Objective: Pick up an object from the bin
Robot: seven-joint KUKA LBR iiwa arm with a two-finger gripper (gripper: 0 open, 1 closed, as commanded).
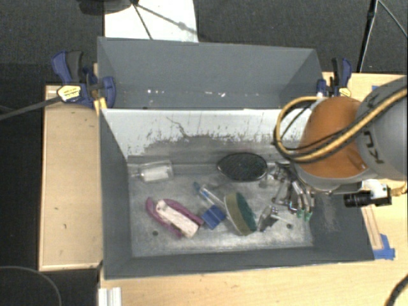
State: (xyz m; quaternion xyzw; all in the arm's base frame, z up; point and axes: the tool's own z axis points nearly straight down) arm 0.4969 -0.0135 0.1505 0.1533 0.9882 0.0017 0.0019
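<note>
Low at the right end of a grey metal bin, the robot arm's gripper hangs close to the floor, reaching in from the right beneath the rounded orange cover on its wrist and the loop of yellow and black cables that curls over it. Whether the claw is open or closed cannot be told from this angle, its lower end being lost among metal parts and shadow. Nearest to it, just to its left on the bin floor, lies a green-and-tan oval pad, tilted on its edge, with its right side beside the claw's tip; no contact between the two can be made out. Behind the pad, toward the back wall, rests a dark oval brush head with a mesh-like face, apart from the claw and to its upper left. Left of the pad lies a blue pen-like tool with a blocky blue end, set on a slant, and farther left a purple-and-pink elongated object stretches across the floor. A small clear plastic bottle lies on its side at the far left, near the back wall, well apart from the claw.
</note>
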